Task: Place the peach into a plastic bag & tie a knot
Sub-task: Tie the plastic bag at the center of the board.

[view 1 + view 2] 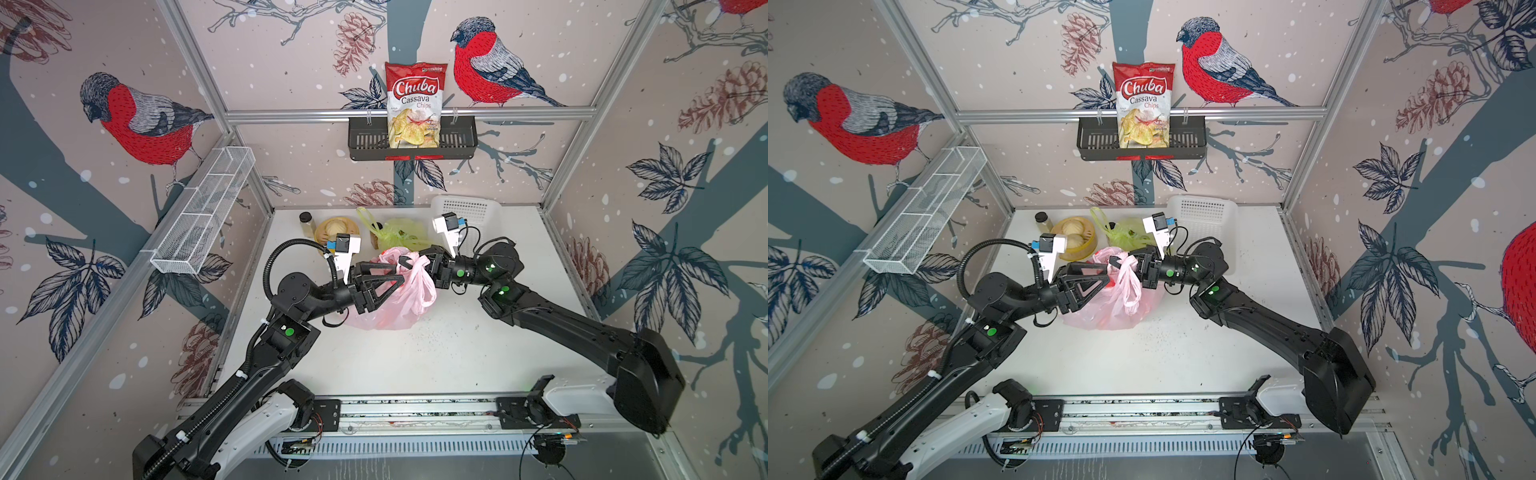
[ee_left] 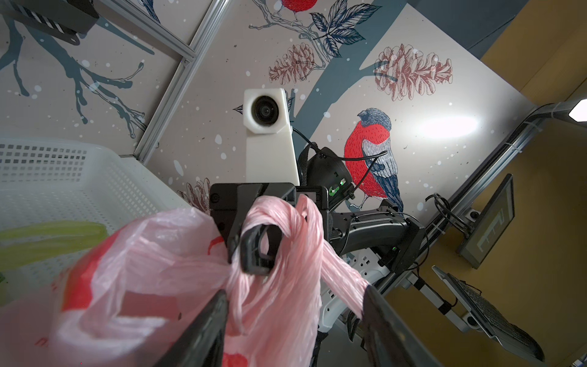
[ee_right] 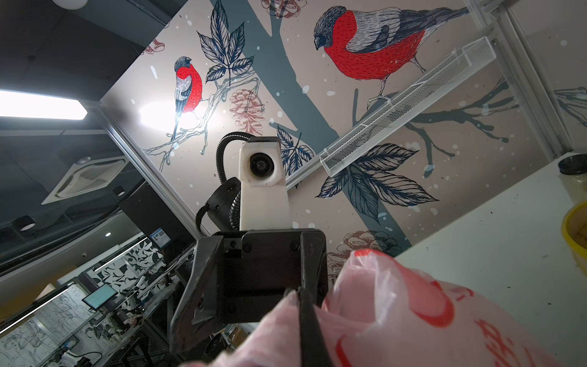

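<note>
Found pink bag (image 1: 395,309) slumped on the table (image 1: 457,353) between both arms, twisted handles (image 1: 422,274) held up above it. Recorded right gripper (image 3: 299,294) pressed together, handles wound about its tip; could not confirm plastic nipped between the fingers. Recorded left gripper (image 2: 295,292) spread, one handle strand lying against a finger (image 2: 387,327), nothing pinched.

Judged step in hand as forming the knot. Recommended:
- closing left gripper on the loose strand low down, near the crossing;
- drawing it through the loop around the right tip;
- pulling apart level and slowly, to avoid tearing thin film or dragging the bag.

Could not make out the peach with certainty. Noted red patches (image 2: 74,286) through the film, fruit or print undetermined; presumed peach inside. Found the crossing of the handles masked by black fingers in both top views. Noted green bag (image 1: 399,235) and basket (image 1: 469,210) behind, not involved.
</note>
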`<state>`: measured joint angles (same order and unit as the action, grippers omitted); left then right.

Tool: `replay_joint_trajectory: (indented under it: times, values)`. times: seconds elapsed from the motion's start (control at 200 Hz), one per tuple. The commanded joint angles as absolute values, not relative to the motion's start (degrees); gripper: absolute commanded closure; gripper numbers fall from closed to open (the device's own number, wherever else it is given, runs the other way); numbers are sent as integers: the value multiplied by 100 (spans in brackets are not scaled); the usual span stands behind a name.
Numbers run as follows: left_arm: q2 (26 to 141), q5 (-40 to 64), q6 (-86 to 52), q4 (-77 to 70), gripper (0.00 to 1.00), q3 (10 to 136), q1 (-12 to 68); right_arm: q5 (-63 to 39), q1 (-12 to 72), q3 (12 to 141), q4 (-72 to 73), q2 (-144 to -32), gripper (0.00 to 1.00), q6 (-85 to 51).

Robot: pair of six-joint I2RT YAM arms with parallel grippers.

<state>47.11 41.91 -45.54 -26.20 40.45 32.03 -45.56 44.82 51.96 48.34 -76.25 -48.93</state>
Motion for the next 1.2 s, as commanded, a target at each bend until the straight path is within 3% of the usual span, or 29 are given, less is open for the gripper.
replay_joint_trajectory:
  times: [0.0,0.33,0.506,0.916,1.006,1.096,1.196]
  values:
    - [4737,4228,-4492,-2671,35,4090,3194,-4610,4491,5260,4952,-7612,100,-4794]
    - [4682,4160,-4333,-2345,33,4103,3171,-4584,4491,5247,4922,-7565,100,-4781]
    - [4698,4282,-4607,-2870,33,4007,3137,-4580,4543,5289,4856,-7594,100,-4718]
    - [4855,4578,-4909,-3321,78,4034,3135,-4556,4605,5334,4591,-7644,100,-4488]
    - [4869,4370,-4786,-3003,100,4098,3136,-4531,4611,5294,4359,-7612,100,-4323]
    - [4969,4073,-4639,-2468,100,4133,3081,-4405,4600,5153,3943,-7505,100,-3982]
    - [5126,4097,-4905,-2834,100,3823,2948,-4240,4571,4936,3500,-7390,100,-3646]
